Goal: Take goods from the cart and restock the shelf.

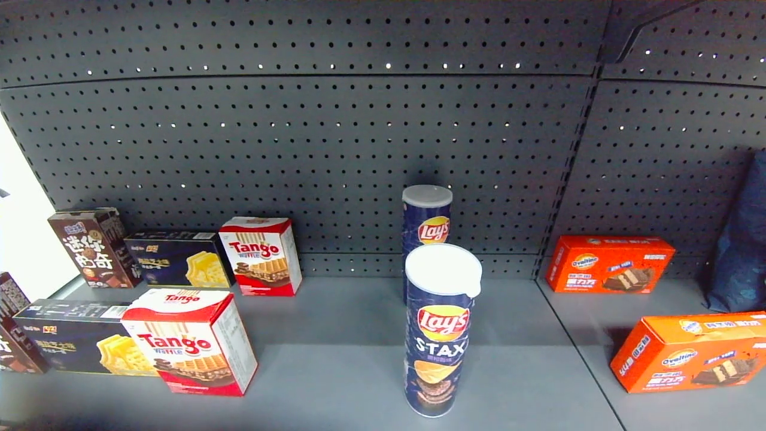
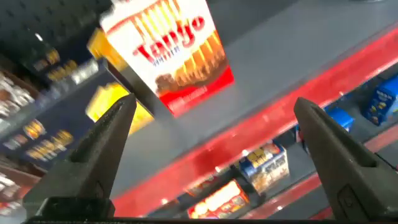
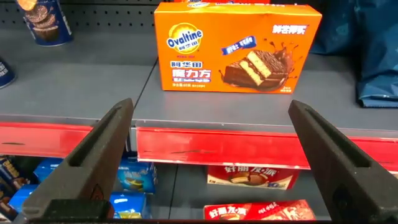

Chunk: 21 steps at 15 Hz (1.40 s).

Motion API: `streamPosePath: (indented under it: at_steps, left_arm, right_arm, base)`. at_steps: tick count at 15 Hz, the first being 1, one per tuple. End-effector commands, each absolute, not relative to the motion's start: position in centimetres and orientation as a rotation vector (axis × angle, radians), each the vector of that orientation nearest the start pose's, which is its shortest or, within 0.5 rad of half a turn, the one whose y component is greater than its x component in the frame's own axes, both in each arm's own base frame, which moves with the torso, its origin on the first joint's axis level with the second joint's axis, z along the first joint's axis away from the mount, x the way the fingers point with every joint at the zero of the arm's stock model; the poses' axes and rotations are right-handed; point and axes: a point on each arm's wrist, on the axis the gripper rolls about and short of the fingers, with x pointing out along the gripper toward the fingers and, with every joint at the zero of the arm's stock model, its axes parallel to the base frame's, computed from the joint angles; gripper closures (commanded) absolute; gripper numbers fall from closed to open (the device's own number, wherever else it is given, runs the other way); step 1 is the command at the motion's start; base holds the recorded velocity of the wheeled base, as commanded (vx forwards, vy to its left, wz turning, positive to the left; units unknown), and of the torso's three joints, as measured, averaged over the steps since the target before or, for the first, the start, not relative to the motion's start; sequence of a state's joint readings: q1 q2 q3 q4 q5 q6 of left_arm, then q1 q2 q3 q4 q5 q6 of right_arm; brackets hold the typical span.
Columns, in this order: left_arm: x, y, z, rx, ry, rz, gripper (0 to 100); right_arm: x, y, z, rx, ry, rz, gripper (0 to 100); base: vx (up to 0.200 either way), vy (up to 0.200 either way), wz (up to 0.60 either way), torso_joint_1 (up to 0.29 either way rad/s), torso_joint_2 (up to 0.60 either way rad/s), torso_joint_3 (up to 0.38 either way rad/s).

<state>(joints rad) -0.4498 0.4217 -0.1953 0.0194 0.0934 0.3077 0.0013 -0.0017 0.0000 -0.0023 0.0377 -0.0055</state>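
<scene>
Left pincer [image 2: 214, 102] gapes empty above the wafer box [image 2: 168, 56], right pincer [image 3: 210, 104] wide facing the orange box [image 3: 236, 46]

Jaws spread wide, nothing btwn. Red-white wafer box [image 2: 168, 56] stands on grey shelf [image 2: 292, 68] just beyond them, dark blue box [image 2: 68, 118] right beside it, partly behind one jaw. Blue packs [image 2: 264, 165] below shelf's red edge strip [image 2: 267, 118].

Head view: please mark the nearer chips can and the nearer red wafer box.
nearer chips can [image 1: 441, 335], head view, middle of its label.
nearer red wafer box [image 1: 184, 352], head view, its front face.
</scene>
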Motion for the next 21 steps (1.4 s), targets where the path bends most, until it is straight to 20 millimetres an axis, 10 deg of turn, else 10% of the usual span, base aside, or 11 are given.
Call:
streamPosePath:
  at_steps: [1, 15, 18, 21]
  left_arm:
    - [-0.5, -0.1, 8.5, 0.303, 0.132, -0.242, 0]
    - [-2.4, -0.3, 8.2, 0.069, -0.043, -0.147, 0]
    - [-2.3, 0.4, 8.1, 0.124, -0.043, 0.172, 0]
    - [-2.3, -0.1, 8.2, 0.185, -0.058, -0.047, 0]
  right_arm:
    - [-2.3, 0.1, 7.6, -0.006, -0.003, 0.04, 0]
    - [-2.3, 0.1, 7.6, -0.006, -0.003, 0.04, 0]
    - [-2.3, 0.1, 7.6, -0.006, -0.003, 0.04, 0]
    - [-2.3, 0.1, 7.6, -0.006, -0.003, 0.04, 0]
  base:
    - [0.0, 0.0, 0.0, 0.0, 0.0, 0.0]
    - [0.0, 0.0, 0.0, 0.0, 0.0, 0.0]
    - [0.0, 0.0, 0.0, 0.0, 0.0, 0.0]
    - [0.0, 0.0, 0.0, 0.0, 0.0, 0.0]
